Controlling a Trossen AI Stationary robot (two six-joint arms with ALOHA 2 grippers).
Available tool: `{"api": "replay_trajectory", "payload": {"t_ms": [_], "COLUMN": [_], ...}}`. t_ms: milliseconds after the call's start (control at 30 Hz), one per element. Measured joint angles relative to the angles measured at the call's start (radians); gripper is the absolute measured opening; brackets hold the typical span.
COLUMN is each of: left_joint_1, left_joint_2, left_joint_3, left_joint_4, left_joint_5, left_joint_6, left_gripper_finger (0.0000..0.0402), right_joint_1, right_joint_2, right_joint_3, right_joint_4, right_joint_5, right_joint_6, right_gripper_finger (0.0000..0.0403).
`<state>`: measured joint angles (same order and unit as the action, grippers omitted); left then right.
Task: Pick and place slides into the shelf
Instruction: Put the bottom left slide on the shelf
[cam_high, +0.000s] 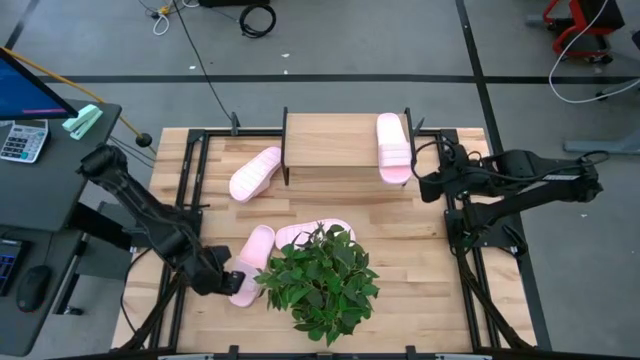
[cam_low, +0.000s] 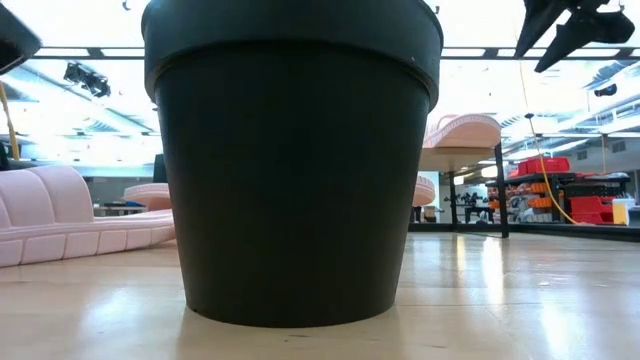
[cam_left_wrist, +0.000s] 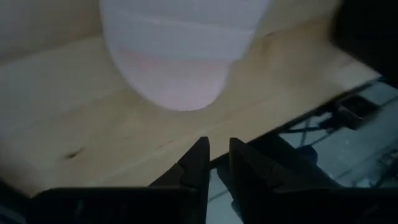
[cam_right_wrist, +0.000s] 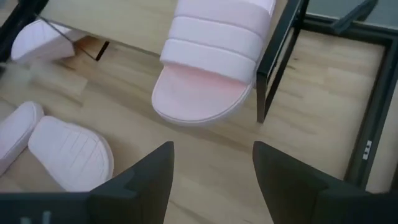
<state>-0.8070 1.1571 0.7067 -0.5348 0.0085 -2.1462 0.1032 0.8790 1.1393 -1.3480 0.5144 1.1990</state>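
A black plant pot (cam_low: 291, 160) fills the low view, hiding most of the wooden table (cam_high: 420, 270); from above, its leafy green plant (cam_high: 320, 280) covers part of two pink slides. One slide (cam_high: 393, 147) lies on the shelf (cam_high: 330, 140) at its right end, its toe overhanging the front edge. Another slide (cam_high: 255, 173) rests on the table just left of the shelf. The left gripper (cam_high: 233, 280) hovers near the toe of a third slide (cam_high: 253, 262) near the table's front – fingers (cam_left_wrist: 196, 165) nearly together, holding nothing visible. The right gripper (cam_right_wrist: 211, 168) hovers near the shelved slide, wide apart and empty.
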Motion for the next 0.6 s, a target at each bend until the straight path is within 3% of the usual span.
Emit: {"api": "replay_trajectory", "payload": {"t_ms": [300,500,600], "left_joint_1": [-0.04,-0.039,-0.039], "left_joint_2": [0.105,0.114,0.114], "left_joint_3": [0.0,0.0,0.0], "left_joint_4": [0.182,0.202,0.203], "left_joint_5": [0.051,0.053,0.113], "left_joint_6": [-0.088,-0.102,-0.107], "left_gripper_finger": [0.0096,0.0102,0.0098], "right_joint_1": [0.05,0.072,0.072], "right_joint_2": [-0.059,-0.059,-0.058], "right_joint_3": [0.0,-0.001,-0.011], "right_joint_4": [-0.022,-0.024,-0.024], "right_joint_5": [-0.015,-0.013,-0.006], "right_joint_6": [-0.015,-0.015,-0.014], "right_gripper_finger": [0.0224,0.0224,0.0224]}}
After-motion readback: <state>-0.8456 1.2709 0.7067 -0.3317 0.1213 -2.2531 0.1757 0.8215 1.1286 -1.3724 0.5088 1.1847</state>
